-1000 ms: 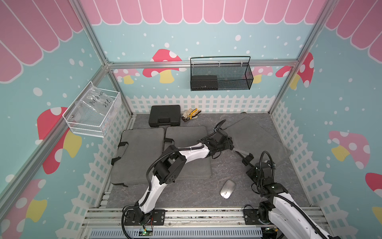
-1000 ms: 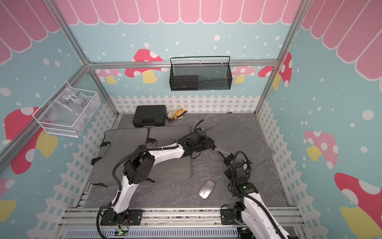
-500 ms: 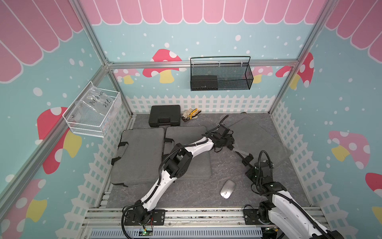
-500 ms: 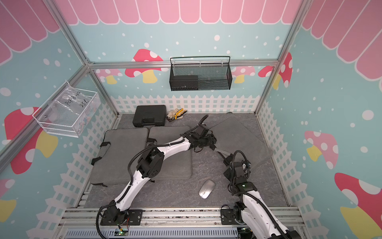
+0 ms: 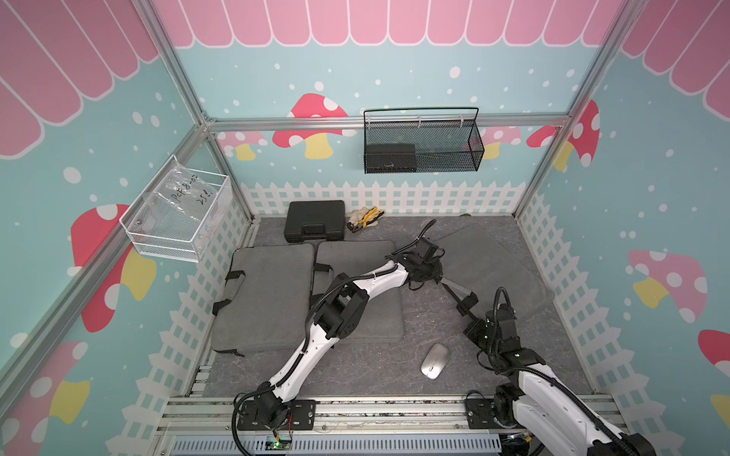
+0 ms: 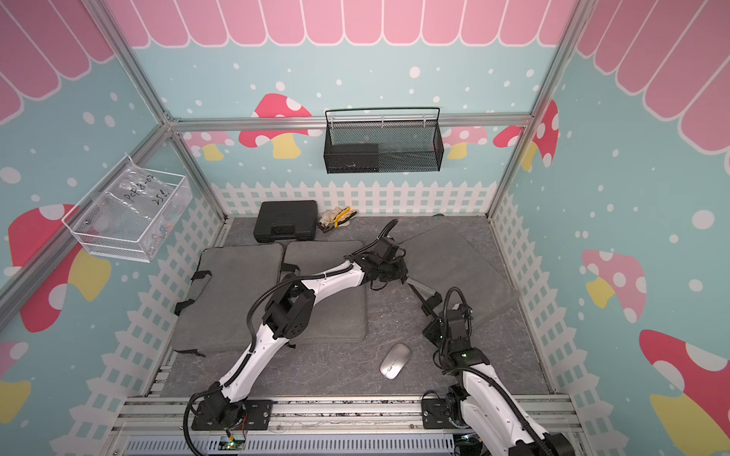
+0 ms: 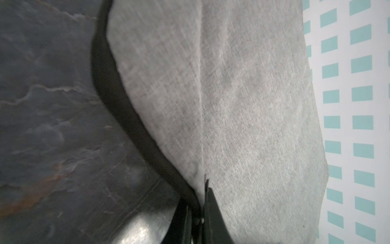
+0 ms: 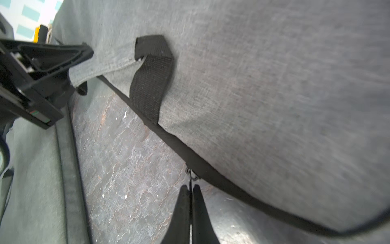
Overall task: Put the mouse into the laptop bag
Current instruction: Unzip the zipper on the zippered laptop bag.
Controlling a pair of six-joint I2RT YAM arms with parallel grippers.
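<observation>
The silver mouse [image 5: 435,360] [image 6: 395,360] lies on the dark mat near the front, free of both grippers. The grey laptop bag [image 5: 505,256] [image 6: 454,260] lies at the right rear. My left gripper [image 5: 436,276] [image 6: 401,276] [image 7: 199,211] is shut on the bag's black-trimmed edge [image 7: 130,118]. My right gripper [image 5: 460,308] [image 6: 424,306] [image 8: 191,187] is shut on the bag's thin zipper pull [image 8: 191,179] at the same edge, nearer the front. The bag's strap handle [image 8: 147,84] lies between the two grippers.
Two more grey bags [image 5: 272,292] [image 5: 355,252] lie at the left, one partly under my left arm. A black case [image 5: 315,221] and gloves [image 5: 365,219] sit at the back fence. A black wire basket [image 5: 422,146] and a white basket [image 5: 177,213] hang on the walls.
My left gripper shifted slightly right to the bag's edge, and its jaws went from open to shut on it. The right gripper has shifted slightly left, and the mouse has stayed put.
</observation>
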